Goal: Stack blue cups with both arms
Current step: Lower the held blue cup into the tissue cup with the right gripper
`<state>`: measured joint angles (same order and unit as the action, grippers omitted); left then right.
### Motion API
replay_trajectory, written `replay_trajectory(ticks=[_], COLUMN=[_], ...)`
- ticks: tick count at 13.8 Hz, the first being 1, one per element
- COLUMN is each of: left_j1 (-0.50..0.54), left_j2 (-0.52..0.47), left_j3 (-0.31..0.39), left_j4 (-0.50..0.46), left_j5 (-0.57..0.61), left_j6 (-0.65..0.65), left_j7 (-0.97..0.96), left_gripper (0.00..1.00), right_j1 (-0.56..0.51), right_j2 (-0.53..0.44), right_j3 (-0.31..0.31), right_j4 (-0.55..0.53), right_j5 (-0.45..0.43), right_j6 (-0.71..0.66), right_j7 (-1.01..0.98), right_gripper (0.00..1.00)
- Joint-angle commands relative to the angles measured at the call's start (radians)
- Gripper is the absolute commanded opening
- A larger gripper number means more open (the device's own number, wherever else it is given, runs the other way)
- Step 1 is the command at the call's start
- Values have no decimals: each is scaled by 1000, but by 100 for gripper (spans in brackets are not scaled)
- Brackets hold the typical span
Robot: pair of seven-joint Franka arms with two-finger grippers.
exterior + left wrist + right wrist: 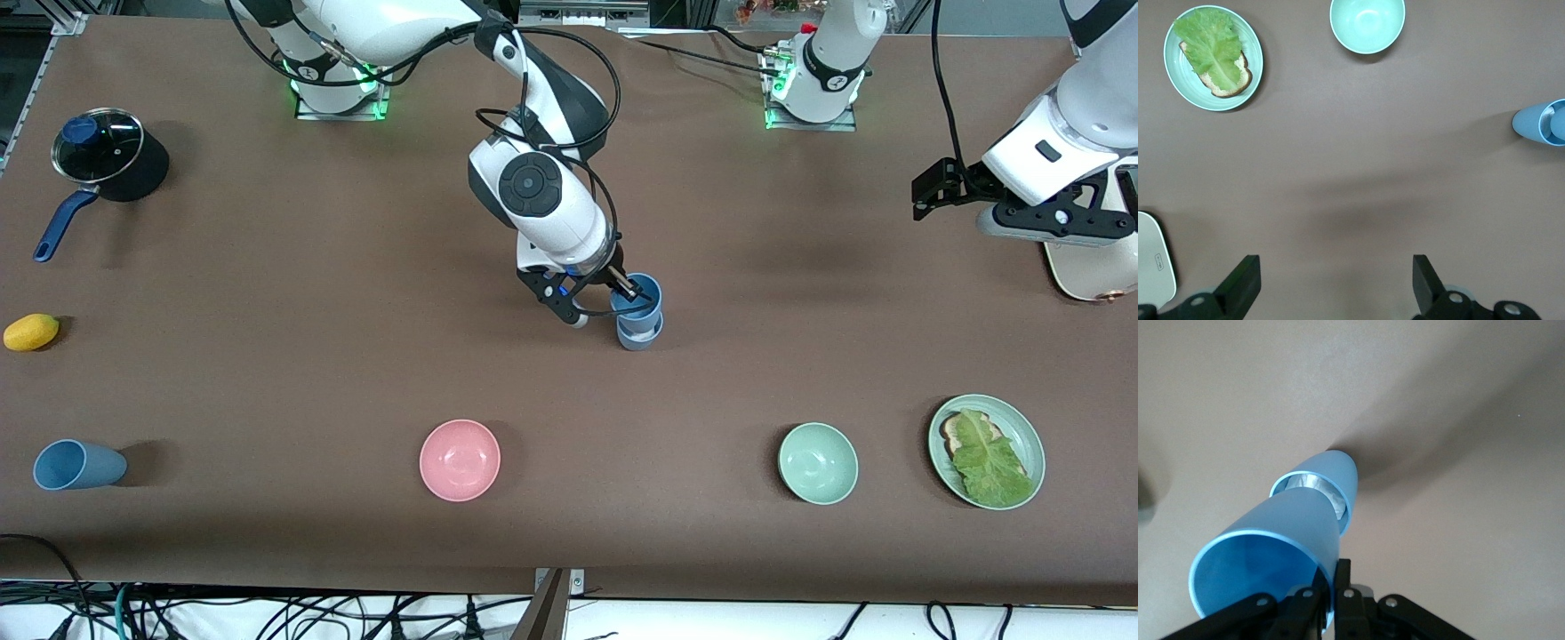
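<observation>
Right gripper (622, 293) pinches rim of sky-blue cup (642, 298), partly nested in grey-blue cup (637, 334); rim grip leaves base free to seat. Left gripper (1331, 283) waits, fingers wide, near table's end.

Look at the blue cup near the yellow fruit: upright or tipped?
Tipped. The blue cup lies on its side on the table, its open mouth facing the right arm's end.

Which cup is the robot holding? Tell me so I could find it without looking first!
Find the brown table and look at its middle, where the right arm reaches down. Its right pincer is shut on the rim of a sky-blue cup, lowered into a duller grey-blue cup. It is the only cup stacked; another blue cup lies tipped over by the table's end.
</observation>
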<state>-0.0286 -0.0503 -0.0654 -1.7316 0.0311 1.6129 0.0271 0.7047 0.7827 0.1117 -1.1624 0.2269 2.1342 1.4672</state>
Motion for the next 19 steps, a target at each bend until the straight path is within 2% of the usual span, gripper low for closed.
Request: replay_trajectory(ticks=[1,8,10,12,13,15,19], left_j1=[4,4,4,6,4,4,4], left_j2=[15,15,15,15,15,15,15], left_j3=[-2,-2,-2,-1,-1,-2,-2], left_j4=[27,27,27,27,27,27,27], left_j5=[7,6,6,6,6,6,4], left_j6=[-2,-2,-2,-2,-2,-2,-2], left_j7=[11,13,14,14,14,14,13], left_gripper=[100,100,100,100,100,100,100], right_j1=[10,25,30,29,26,24,6], right_j2=[33,55,56,56,56,56,24], right_j3=[-9,-10,-12,-17,-17,-18,-43], right_j4=[44,44,44,44,44,44,50], right_j5=[12,9,6,8,8,6,5], right_j6=[-3,-2,-2,0,6,29,1], right_j7=[15,18,18,16,13,10,-11], right_gripper=[0,0,22,55,62,91,100])
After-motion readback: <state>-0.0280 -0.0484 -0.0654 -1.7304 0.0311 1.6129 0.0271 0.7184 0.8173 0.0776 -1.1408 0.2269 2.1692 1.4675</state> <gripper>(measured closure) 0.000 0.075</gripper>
